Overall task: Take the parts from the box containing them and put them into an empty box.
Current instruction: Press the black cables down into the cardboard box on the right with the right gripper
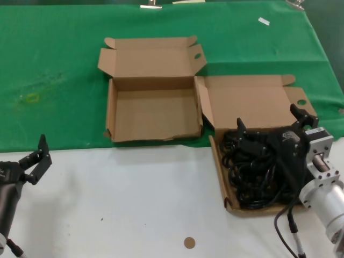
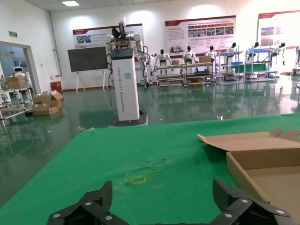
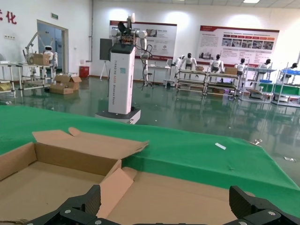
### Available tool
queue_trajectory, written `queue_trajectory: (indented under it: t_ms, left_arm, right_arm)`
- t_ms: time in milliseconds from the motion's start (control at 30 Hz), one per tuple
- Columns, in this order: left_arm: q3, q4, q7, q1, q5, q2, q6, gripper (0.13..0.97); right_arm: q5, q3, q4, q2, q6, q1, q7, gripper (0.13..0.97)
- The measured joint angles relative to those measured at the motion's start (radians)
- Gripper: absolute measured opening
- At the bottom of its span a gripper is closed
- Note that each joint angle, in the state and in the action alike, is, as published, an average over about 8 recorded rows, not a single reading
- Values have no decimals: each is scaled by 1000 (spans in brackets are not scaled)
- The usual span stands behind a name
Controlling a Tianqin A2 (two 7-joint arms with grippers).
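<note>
The right gripper (image 1: 271, 124), fingers spread wide, hangs over the tangled black cables (image 1: 257, 172), apparently not gripping any, in the full box (image 1: 252, 102) at the bench's right front. The empty box (image 1: 153, 115) sits alongside; the left gripper (image 1: 38, 158) waits open at the left edge.

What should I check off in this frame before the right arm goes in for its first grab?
1. Right end effector open: ok, fingers spread wide.
2. It sits above the tangled black power cables: ok.
3. Cables are in the brown cardboard tray with the tall side flap: ok, all inside it.
4. A single cable can be picked alone: cannot tell, they lie in one tangled mass.
5. Second brown cardboard tray with the ragged front edge is bare inside: ok.
6. Left end effector out of the way: ok, open at the table's near left, far from both trays.
</note>
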Motion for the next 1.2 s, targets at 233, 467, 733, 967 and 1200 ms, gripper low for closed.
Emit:
queue_trajectory:
  t_ms: [233, 467, 733, 967, 1200]
  left_arm:
    - [0, 0, 0, 0, 0, 0, 0, 705]
    - [0, 0, 0, 0, 0, 0, 0, 566]
    - [0, 0, 0, 0, 0, 0, 0, 390]
    - [0, 0, 0, 0, 0, 0, 0, 269]
    - [0, 0, 0, 0, 0, 0, 0, 184]
  right_arm:
    - [87, -88, 11, 87, 78, 0, 4, 966]
    - [207, -214, 37, 227, 147, 15, -28, 966]
    - [342, -396, 62, 447, 163, 82, -60, 966]
    - [401, -537, 75, 625, 119, 177, -62, 966]
    - [342, -578, 54, 751, -44, 251, -10, 966]
